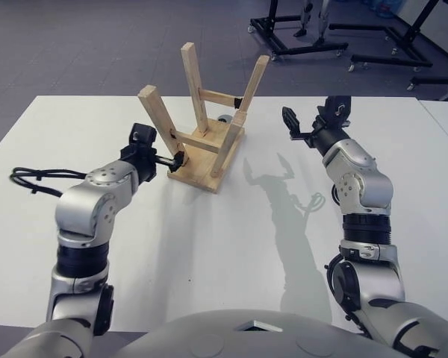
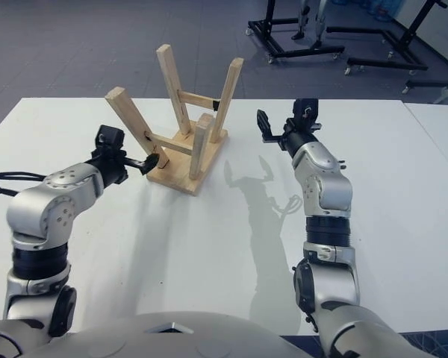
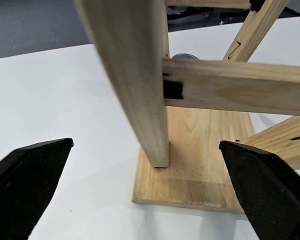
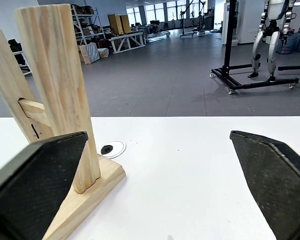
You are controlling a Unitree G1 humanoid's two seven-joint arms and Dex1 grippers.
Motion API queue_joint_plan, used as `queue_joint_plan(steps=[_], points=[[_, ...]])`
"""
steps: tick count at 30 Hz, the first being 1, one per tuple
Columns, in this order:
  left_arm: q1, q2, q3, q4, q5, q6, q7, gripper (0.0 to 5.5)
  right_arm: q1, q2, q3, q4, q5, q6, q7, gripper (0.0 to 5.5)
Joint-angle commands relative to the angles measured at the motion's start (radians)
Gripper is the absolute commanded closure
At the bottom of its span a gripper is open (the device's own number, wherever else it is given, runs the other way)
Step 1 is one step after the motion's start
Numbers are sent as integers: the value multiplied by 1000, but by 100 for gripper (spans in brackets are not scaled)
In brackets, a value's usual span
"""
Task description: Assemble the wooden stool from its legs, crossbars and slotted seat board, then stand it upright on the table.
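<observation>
Furthest left we see our left gripper (image 1: 177, 159) low over the table (image 1: 209, 253), its jaws apart, tips just beside the base of the nearest leg (image 1: 158, 112). The wooden stool (image 1: 209, 142) sits upside down mid-table, seat board (image 1: 196, 170) flat, legs up. Right of it and apart, our right gripper (image 1: 310, 112) hovers, jaws spread

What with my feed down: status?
Left gripper open, facing a leg. Right gripper open, beside stool, apart. Stool assembled, upside down on seat board. Small disc behind it.
</observation>
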Motion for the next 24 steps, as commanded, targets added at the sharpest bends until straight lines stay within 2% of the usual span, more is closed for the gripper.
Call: queue_joint_plan(steps=[1,7,12,21,24], points=[[-17,-31,-57,60,43,-39,1,12,-17,12,9,0,-8,-8,-4,24],[30,-32,-150,186,134,-115,0,12,-6,18,10,-4,-7,-11,-7,24],[66,-15,-271,412,285,-302,9,12,-18,26,20,9,-8,-17,-5,24],[203,62,-278,303,329,-285,-70,12,-12,27,28,2,-7,-10,2,24],[276,152,-302,261,340,-268,-134,12,-7,29,32,-3,-6,-5,4,24]])
